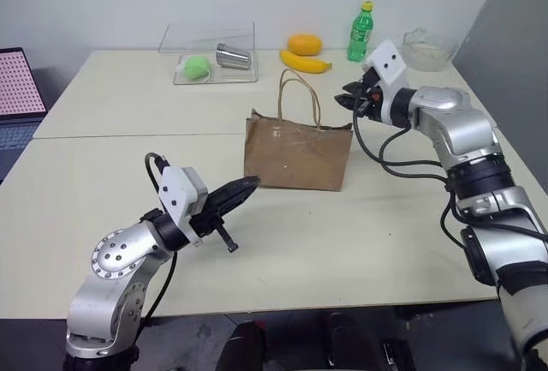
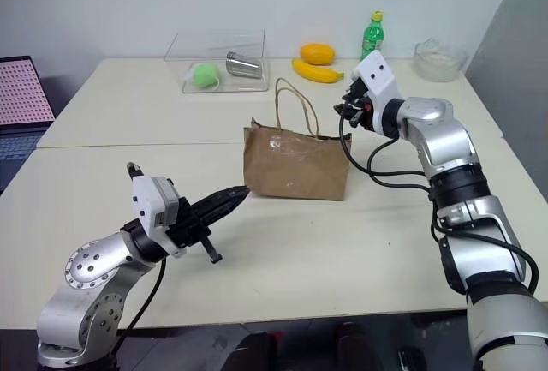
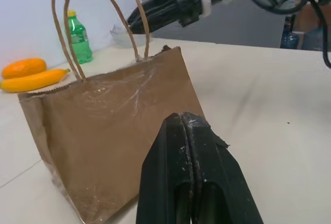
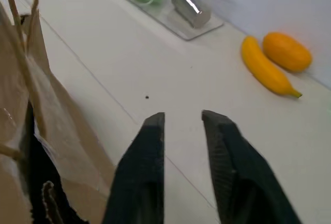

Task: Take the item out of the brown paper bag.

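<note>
The paper bag (image 1: 297, 157) is plain brown with tan cord handles. Behind it lie a yellow banana (image 1: 306, 62), an orange fruit (image 1: 305, 44) and a green bottle (image 1: 360, 35) with a yellow cap, on a cream surface (image 1: 360, 242).

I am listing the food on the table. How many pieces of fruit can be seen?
2: a banana and an orange fruit just behind it, both at the far edge of the table behind the brown paper bag. The bag's inside is only partly in view.
</note>
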Controlling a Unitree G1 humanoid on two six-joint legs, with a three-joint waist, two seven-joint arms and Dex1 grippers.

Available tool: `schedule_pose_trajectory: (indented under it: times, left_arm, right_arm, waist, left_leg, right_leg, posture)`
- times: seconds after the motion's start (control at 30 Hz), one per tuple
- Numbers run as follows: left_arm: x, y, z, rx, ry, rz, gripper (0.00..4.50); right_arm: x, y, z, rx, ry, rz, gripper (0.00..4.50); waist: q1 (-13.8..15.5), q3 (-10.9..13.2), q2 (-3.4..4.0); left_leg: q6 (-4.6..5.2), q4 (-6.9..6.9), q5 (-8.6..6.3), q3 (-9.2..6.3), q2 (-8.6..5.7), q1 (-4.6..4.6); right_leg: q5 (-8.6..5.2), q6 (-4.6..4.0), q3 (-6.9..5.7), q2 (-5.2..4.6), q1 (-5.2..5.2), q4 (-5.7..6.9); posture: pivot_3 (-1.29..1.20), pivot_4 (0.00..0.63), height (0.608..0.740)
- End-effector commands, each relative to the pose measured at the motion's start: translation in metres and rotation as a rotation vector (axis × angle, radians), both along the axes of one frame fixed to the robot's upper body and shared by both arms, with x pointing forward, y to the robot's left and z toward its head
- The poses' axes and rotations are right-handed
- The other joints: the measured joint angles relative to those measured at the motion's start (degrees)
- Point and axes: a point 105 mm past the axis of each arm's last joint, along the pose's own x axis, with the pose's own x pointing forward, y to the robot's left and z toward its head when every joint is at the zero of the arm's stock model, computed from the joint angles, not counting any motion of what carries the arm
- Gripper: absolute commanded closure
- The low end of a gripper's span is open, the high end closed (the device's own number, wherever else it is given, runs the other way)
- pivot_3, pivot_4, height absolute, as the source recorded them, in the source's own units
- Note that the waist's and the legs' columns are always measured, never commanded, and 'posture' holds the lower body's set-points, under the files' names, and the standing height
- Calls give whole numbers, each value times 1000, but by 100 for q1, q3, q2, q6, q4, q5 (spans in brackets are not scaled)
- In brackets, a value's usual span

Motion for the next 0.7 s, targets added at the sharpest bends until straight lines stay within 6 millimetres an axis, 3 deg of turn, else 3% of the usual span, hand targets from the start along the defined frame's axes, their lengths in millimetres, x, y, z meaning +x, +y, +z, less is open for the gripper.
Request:
schedule_pose_trajectory:
  times: [0.03,0.13,0.37,0.53,0.7]
  left_arm:
    - [-4,-7,13,-12,-60,-27,4500]
    - [-4,-9,13,-7,-63,-32,4500]
    - [-22,-1,-8,107,53,-121,4500]
    - [-33,39,-35,263,221,-136,4500]
    - [-38,56,-35,326,280,-167,4500]
  right_arm:
    - [2,9,11,-68,-32,63,4439]
    - [-2,15,-2,-150,36,145,4439]
    - [-40,23,-19,-224,156,377,4439]
    - [-71,29,-31,-236,207,475,4439]
    - [-99,33,-44,-247,257,555,4439]
  waist:
    - [1,0,0]
    - [0,0,0]
    - [5,2,4]
    - [8,4,14]
    - [20,3,13]
  left_leg:
    - [0,-2,0,-1,1,1]
    - [0,-1,0,-1,-1,1]
    - [-1,-4,-1,-6,0,-1]
    - [0,-6,-1,-6,2,2]
    - [0,-3,-1,-6,1,1]
  right_leg:
    - [0,0,-1,1,0,0]
    - [0,0,0,0,1,-1]
    - [0,0,-4,0,0,-2]
    - [-1,0,-5,2,0,-1]
    - [-1,0,-8,1,3,-4]
  posture:
    - [0,150,740]
    - [0,150,740]
    - [0,150,740]
    - [0,150,740]
    - [0,150,740]
